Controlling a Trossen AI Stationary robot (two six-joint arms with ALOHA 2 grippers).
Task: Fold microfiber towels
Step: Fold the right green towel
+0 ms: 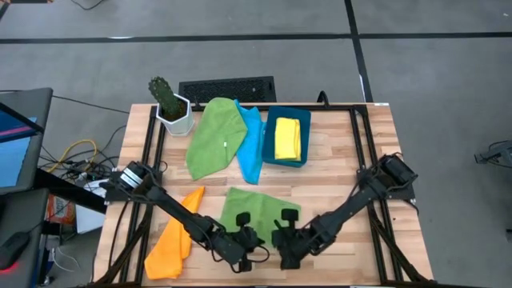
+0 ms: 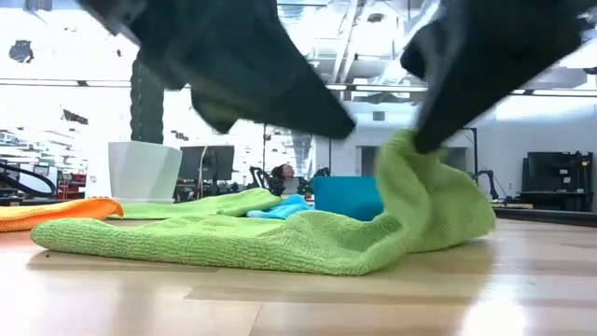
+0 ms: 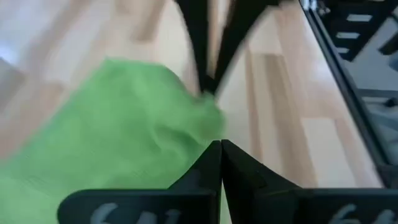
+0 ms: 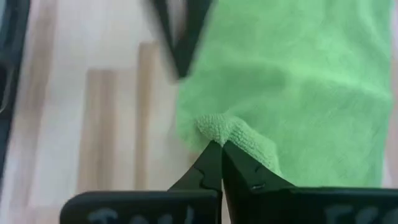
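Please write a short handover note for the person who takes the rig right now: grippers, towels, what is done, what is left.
Left gripper: shut but empty, above the near green microfiber towel.
Right gripper: shut on the same towel's front corner, raised off the wooden table.
Second green towel and light blue towel: loose at the back.
Orange towel: near left, unfolded.
Yellow towel: folded in the dark blue bin.
Left: fold the other four.

Place: a robot lab or big work room.
Floor: plain grey floor (image 1: 240,48) with dark lines.
Table: wooden table (image 1: 336,160) on a black frame.
Around it: keyboard (image 1: 227,89), loose cables (image 1: 76,154), screens (image 2: 557,173) far behind, a seated person (image 2: 283,177).
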